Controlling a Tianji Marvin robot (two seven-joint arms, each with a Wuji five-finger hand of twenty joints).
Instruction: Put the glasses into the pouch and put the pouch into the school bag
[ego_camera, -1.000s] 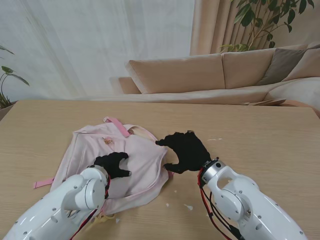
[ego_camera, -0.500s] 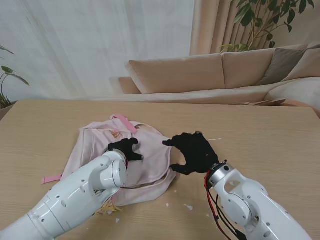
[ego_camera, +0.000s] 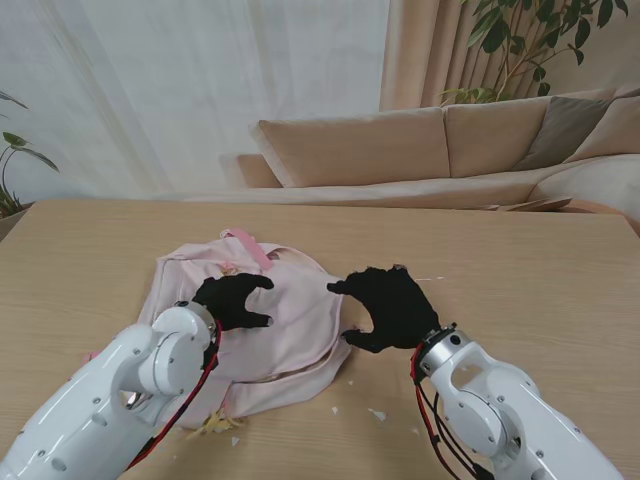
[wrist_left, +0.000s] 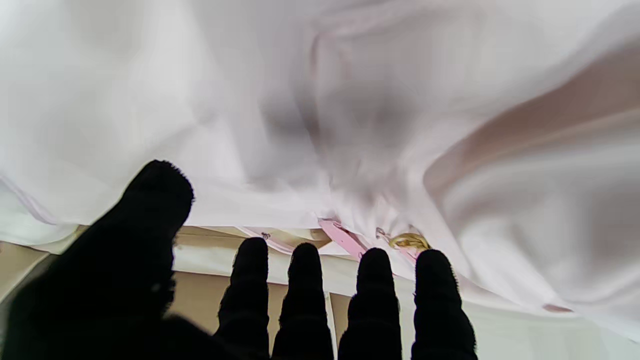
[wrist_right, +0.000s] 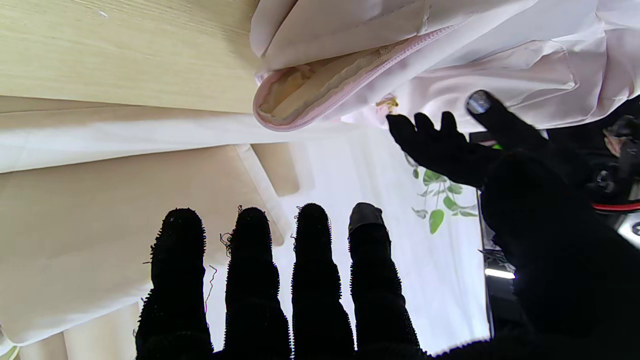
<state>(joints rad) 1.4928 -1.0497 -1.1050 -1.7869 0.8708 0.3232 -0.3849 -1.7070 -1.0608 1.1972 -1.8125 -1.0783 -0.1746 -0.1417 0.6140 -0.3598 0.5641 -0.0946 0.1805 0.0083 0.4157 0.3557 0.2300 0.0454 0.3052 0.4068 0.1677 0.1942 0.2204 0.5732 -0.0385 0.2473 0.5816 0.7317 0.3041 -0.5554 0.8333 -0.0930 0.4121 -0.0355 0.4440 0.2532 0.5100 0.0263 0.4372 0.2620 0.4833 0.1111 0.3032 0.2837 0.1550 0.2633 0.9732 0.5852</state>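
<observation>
The pale pink school bag (ego_camera: 290, 320) lies flat on the table with its pink handle (ego_camera: 243, 248) at the far side. My left hand (ego_camera: 232, 300) hovers over the bag's middle, fingers spread, holding nothing. My right hand (ego_camera: 388, 305) is at the bag's right edge, fingers apart and empty. In the left wrist view the bag's cloth (wrist_left: 320, 110) fills the upper part of the frame and a gold zip pull (wrist_left: 409, 242) shows past the fingertips (wrist_left: 304, 260). The right wrist view shows the bag's zipped rim (wrist_right: 320, 95) and my left hand (wrist_right: 445, 145). Neither glasses nor pouch can be seen.
A pink strap end (ego_camera: 97, 357) sticks out at the bag's left side. Small white scraps (ego_camera: 377, 413) lie on the wooden table (ego_camera: 530, 280) nearer to me. A beige sofa (ego_camera: 420, 150) and curtains stand beyond the table's far edge.
My left arm rose over the bag, moving only a little sideways. The bag shifted and bunched slightly farther from me. My right hand moved slightly right.
</observation>
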